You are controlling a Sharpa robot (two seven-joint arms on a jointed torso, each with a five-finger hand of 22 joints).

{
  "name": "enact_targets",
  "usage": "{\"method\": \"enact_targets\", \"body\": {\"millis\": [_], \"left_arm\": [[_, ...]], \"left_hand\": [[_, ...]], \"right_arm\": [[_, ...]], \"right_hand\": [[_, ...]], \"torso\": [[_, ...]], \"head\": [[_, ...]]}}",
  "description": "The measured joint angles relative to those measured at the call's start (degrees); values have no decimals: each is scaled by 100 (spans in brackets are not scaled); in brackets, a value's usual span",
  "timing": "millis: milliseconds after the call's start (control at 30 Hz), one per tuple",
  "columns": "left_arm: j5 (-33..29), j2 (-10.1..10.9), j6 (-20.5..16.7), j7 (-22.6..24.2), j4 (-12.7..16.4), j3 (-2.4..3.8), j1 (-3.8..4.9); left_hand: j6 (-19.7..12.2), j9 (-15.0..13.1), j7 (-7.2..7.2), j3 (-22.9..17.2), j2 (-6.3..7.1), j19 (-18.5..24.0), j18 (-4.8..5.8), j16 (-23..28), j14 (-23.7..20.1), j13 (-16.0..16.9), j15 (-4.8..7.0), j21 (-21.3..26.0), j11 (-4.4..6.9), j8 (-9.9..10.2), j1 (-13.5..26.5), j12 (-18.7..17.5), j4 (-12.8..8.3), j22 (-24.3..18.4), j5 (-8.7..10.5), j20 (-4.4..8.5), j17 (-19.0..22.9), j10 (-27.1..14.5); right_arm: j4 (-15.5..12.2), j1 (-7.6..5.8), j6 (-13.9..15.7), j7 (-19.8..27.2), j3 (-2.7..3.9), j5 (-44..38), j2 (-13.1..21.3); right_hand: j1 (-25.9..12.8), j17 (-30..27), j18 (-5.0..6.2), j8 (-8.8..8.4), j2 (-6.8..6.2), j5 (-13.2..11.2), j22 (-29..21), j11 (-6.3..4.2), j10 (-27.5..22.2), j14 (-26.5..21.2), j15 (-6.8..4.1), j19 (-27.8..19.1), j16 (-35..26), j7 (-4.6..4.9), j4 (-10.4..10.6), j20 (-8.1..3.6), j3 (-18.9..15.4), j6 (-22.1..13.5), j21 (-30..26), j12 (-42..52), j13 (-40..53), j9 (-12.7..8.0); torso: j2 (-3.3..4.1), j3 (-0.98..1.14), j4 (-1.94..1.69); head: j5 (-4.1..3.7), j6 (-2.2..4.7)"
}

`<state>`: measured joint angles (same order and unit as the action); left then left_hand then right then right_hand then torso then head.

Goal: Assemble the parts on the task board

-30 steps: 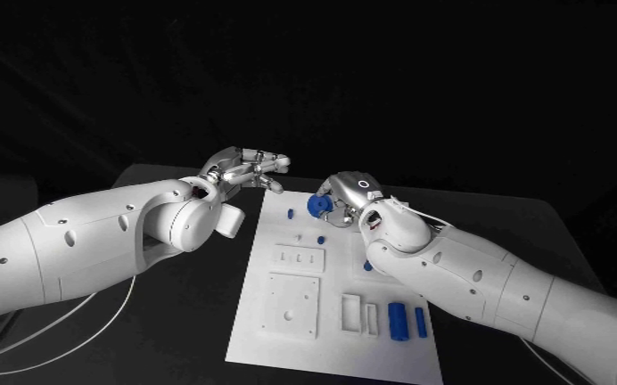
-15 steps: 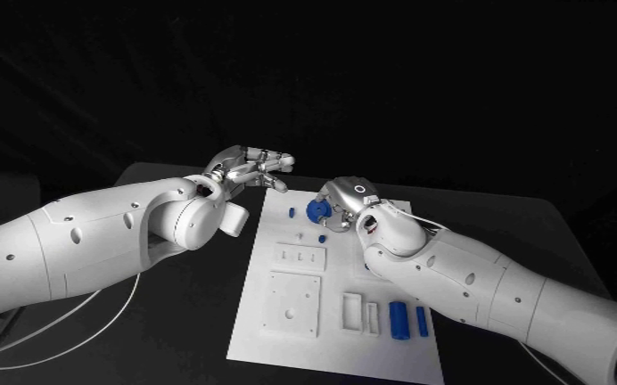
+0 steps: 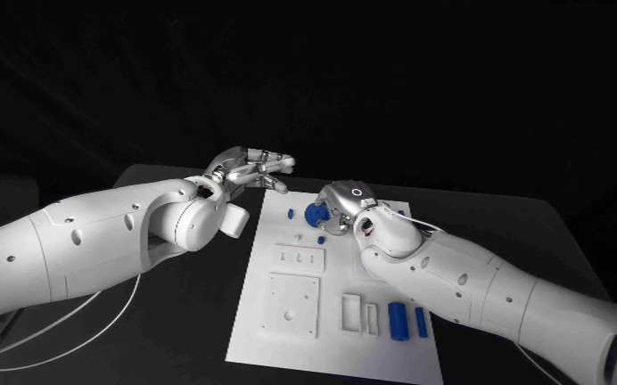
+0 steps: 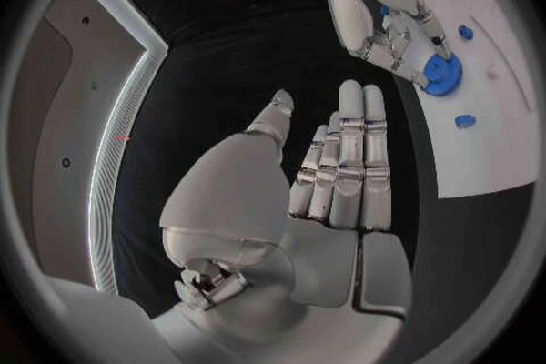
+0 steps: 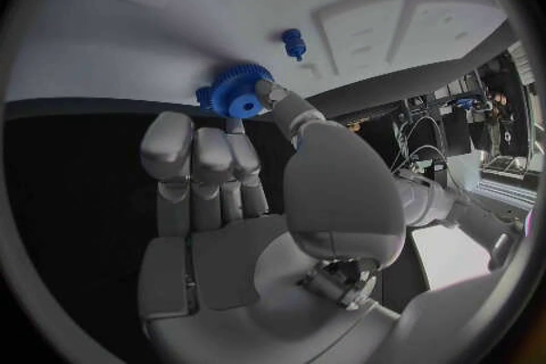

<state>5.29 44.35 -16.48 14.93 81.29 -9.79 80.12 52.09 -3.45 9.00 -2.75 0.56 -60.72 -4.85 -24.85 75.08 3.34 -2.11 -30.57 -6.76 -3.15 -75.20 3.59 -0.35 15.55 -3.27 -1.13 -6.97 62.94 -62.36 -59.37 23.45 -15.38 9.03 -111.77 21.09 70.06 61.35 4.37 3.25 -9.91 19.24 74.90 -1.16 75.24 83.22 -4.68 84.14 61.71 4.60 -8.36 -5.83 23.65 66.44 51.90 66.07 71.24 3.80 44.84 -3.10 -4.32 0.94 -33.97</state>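
The right robot hand (image 3: 340, 207) pinches a blue gear (image 5: 240, 92) over the task board (image 3: 290, 331). The left robot hand (image 3: 250, 167) holds nothing, fingers straight.

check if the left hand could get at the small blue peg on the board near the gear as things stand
Probably yes. The left hand is open beside the task board's far corner, holding nothing. The small blue peg stands uncovered close by, though the right hand, touching the blue gear, crowds that side.

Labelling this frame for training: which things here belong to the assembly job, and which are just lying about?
Job:
task board
blue gear held by right hand
small blue pieces on the board
left hand, holding nothing

Lying about:
white cable on the black table
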Motion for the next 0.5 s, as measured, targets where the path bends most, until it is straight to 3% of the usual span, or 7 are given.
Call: {"method": "enact_targets", "body": {"millis": [333,433,500], "left_arm": [[3,-19,1,-2,-10,0,0],[4,-19,1,-3,-13,0,0],[4,-23,1,-4,-15,0,0]], "left_hand": [[0,0,0,0,0,0,0,0,0,0,0,0,0,0,0,0,0,0,0,0,0,0],[0,0,0,0,0,0,0,0,0,0,0,0,-5,0,0,0,0,-1,0,0,0,-5],[0,0,0,0,0,0,0,0,0,0,0,0,-21,0,0,0,0,-9,0,0,0,-21]], "right_arm": [[197,-3,-11,62,-12,33,-103],[237,-5,-17,93,-13,56,-115],[270,-6,-30,105,-16,87,-123]], "right_hand": [[0,-60,0,1,0,-82,0,13,-94,0,0,0,-66,52,129,0,-66,-260,-88,-133,-121,29],[-63,-77,0,8,-61,-74,0,36,-135,0,0,0,-97,74,245,0,-134,-371,-133,-178,-174,-5],[-179,-82,0,37,-53,60,0,44,-164,-12,12,0,-97,91,378,0,-251,-525,-155,-178,-201,-17]], "torso": [[0,-1,-2],[0,-2,3],[0,-2,4]], "head": [[4,-5],[8,-9],[13,-12]]}}
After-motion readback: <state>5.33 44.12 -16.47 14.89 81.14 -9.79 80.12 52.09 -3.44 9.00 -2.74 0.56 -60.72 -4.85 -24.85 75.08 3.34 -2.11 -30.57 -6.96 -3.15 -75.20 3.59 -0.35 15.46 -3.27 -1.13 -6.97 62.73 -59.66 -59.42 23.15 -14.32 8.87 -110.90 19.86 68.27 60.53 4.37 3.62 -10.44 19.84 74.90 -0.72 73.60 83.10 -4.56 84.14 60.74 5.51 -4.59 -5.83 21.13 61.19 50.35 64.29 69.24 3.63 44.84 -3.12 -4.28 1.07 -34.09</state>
